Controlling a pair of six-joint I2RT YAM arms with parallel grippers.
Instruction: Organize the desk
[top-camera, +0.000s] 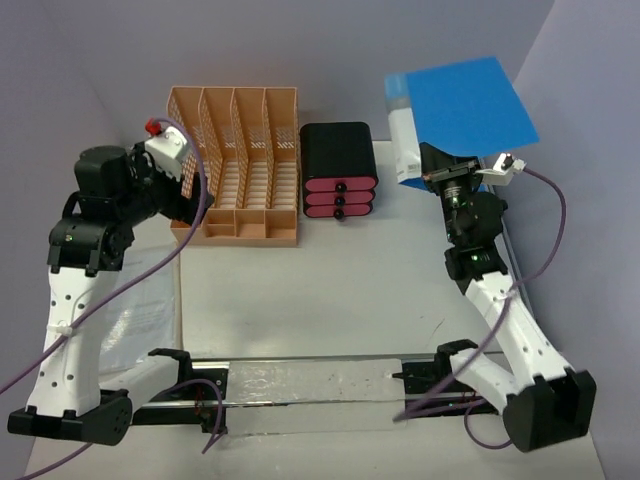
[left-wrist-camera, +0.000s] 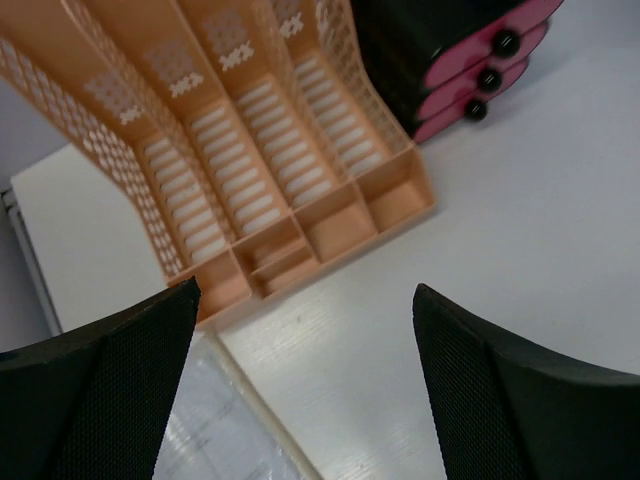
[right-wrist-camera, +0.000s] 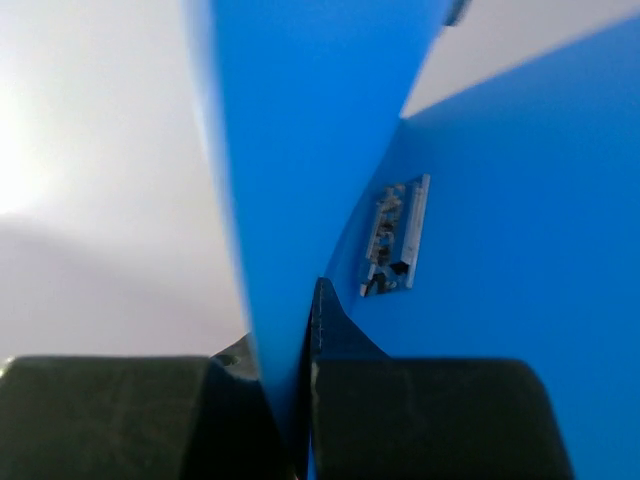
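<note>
While the left end effector (left-wrist-camera: 305, 300) hangs with its two black fingers (left-wrist-camera: 110, 390) spread wide and nothing between them, the right end effector (right-wrist-camera: 305, 400) is pressed together on the lower edge of a blue folder (top-camera: 465, 105). The folder is held up off the white table (top-camera: 350, 290), well to the right of the peach file rack (top-camera: 240, 165).

The table fills most of the overhead view, running from the metal rail (top-camera: 310, 385) between the arm bases to the back wall, with the rack standing at its far left. The rack is upright, its lattice dividers forming four slots with small open trays along its front edge. No contents can be made out in them.

Just to the right of the rack, close beside it though contact cannot be judged, sits a black box with three pink drawers (top-camera: 340, 170), each with a dark knob. Farther right of the rack, beyond that box, a white label (top-camera: 403, 140) shows on the spine of the raised folder.

The left arm is folded at the rack's left front corner — its wrist camera looks across the rack toward the drawers. A clear plastic sleeve (top-camera: 135, 320) lies flat in front of and to the left of the rack, at the table's left edge.

From the right wrist, the folder's blue leaves fill the view — pinched between the dark fingers (right-wrist-camera: 120, 415) at the bottom of the frame.
</note>
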